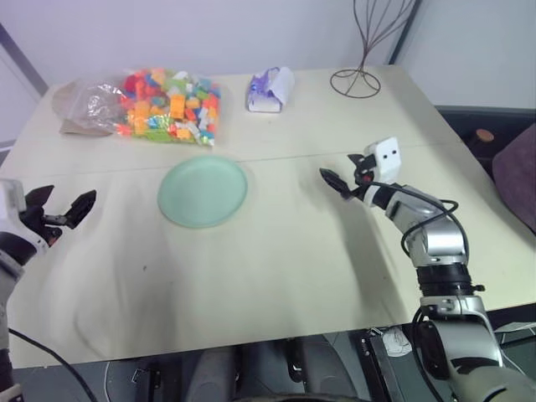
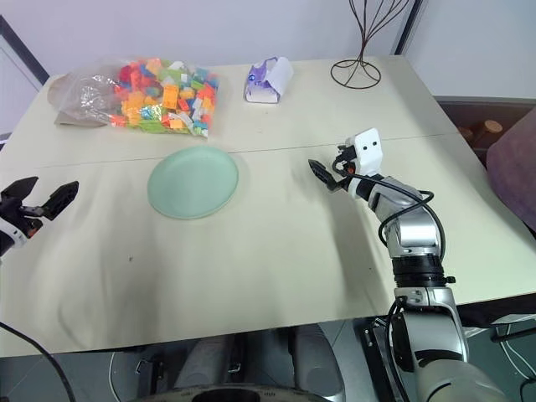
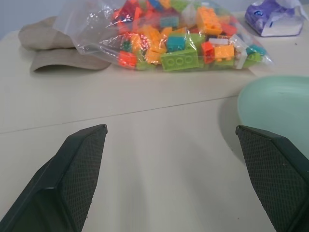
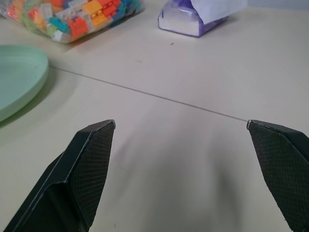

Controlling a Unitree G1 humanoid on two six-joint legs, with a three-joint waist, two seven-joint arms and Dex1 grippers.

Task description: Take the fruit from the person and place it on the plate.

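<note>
Where plate (image 1: 203,192) sits: beige table (image 1: 276,268)

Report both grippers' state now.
Left gripper: open, holding nothing.
Right gripper: open, holding nothing.

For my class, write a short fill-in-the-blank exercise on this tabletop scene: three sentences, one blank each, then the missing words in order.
1. The round plate on the table is pale ____ in colour.
2. The clear bag behind the plate is full of small multicoloured ____.
3. The left gripper and the right gripper both have their fingers spread ____, holding nothing.

Missing words: green; blocks; open
</note>
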